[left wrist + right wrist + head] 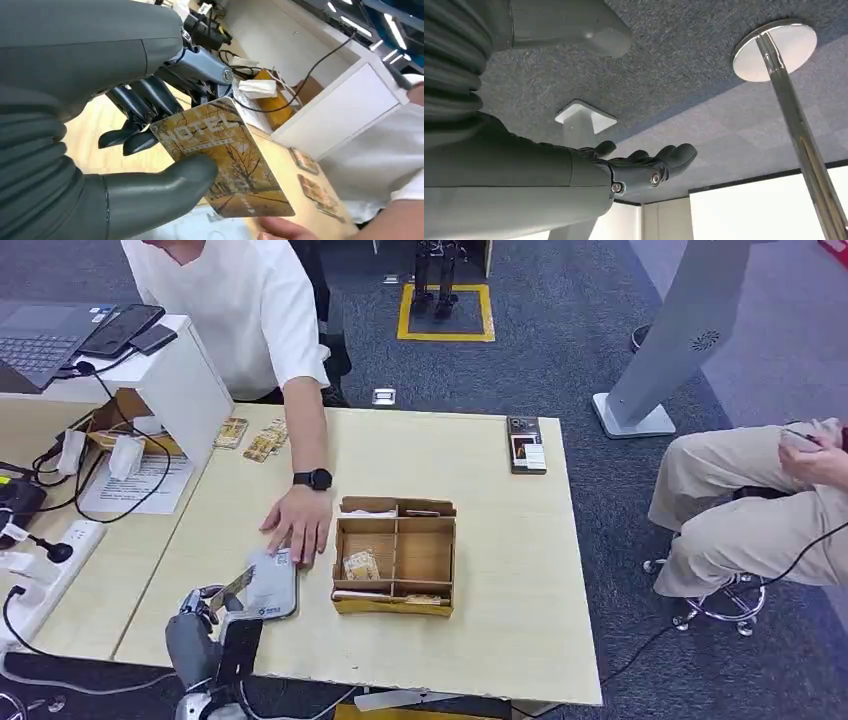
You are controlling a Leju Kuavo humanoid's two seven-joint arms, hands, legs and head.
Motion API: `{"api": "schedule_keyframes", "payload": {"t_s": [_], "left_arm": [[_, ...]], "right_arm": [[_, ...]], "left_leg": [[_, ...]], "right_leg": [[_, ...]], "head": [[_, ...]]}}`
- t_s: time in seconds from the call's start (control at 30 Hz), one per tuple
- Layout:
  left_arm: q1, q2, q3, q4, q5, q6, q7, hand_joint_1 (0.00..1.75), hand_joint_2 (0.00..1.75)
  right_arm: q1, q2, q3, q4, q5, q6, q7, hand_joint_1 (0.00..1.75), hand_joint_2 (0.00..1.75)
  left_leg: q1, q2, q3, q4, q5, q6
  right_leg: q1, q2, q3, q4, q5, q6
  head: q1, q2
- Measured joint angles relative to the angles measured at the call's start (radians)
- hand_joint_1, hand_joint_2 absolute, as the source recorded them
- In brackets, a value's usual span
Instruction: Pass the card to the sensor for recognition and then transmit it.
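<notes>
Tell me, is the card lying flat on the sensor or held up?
Held up. The left hand pinches the card between thumb and fingers, tilted above the grey sensor, not lying on it.

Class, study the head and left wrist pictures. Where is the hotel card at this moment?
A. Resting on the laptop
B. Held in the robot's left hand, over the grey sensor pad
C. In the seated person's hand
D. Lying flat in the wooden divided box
B: the left hand pinches the card between thumb and fingers, and the head view shows it above the grey sensor pad.
</notes>
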Motion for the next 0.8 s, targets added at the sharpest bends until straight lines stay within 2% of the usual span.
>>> {"api": "schedule_keyframes", "payload": {"t_s": [0.13,0.23,0.43,0.8], "left_arm": [[-0.011,0.002,-0.067,-0.008,0.094,0.000,0.004,1.75,1.75],[-0.017,0.003,-0.111,-0.014,0.125,0.000,0.000,1.75,1.75],[-0.021,0.005,-0.148,-0.032,0.131,0.000,-0.002,1.75,1.75],[-0.025,0.006,-0.165,-0.035,0.109,0.000,0.010,1.75,1.75]], "right_arm": [[0.000,0.000,0.000,0.004,-0.006,0.000,-0.009,0.00,1.75],[0.000,0.000,0.000,0.005,-0.007,0.000,-0.016,0.00,1.75],[0.000,0.000,0.000,0.010,-0.006,0.000,-0.019,0.00,1.75],[0.000,0.000,0.000,0.021,0.005,0.000,-0.035,0.00,1.75]], "left_leg": [[0.000,0.000,0.000,0.000,0.000,0.000],[0.000,0.000,0.000,0.000,0.000,0.000],[0.000,0.000,0.000,0.000,0.000,0.000],[0.000,0.000,0.000,0.000,0.000,0.000]], "right_leg": [[0.000,0.000,0.000,0.000,0.000,0.000],[0.000,0.000,0.000,0.000,0.000,0.000],[0.000,0.000,0.000,0.000,0.000,0.000],[0.000,0.000,0.000,0.000,0.000,0.000]], "head": [[0.000,0.000],[0.000,0.000],[0.000,0.000],[0.000,0.000]]}}
